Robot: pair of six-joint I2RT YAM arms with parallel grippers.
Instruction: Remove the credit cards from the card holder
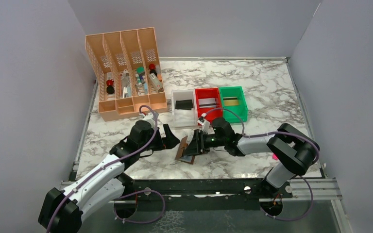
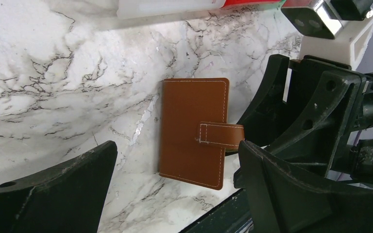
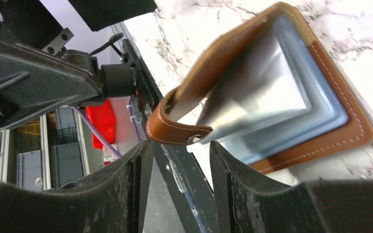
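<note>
- 1 small brown leather-like folding card holder [image 1: 184, 151] lies on the white-grey marble surface [image 1: 267, 97], near its front edge and between the 2 grippers. One cover is flat on the surface, the other is lifted up.
- Inner face: stack of shiny grey-blue clear sleeves [image 3: 272, 97]. Greyish credit cards can't be told apart from the sleeves, so no count.
- 1 brown stitched strap [image 3: 175, 131] w/ snap curls off the lifted cover.
- L gripper [image 1: 169, 137]: fingers wide apart, holding nothing, just left of the holder.
- R gripper [image 3: 180, 155]: fingers a narrow gap apart, strap right at the tips. It's not pinched.
- 3 small plastic bins in a row behind: white [image 1: 184, 120], red [image 1: 209, 90], green [image 1: 233, 89]. Each has 1 flat item, too small to ID.
- 1 peach 4-slot organiser [image 1: 126, 110] at back left, contents hard to make out.
</note>
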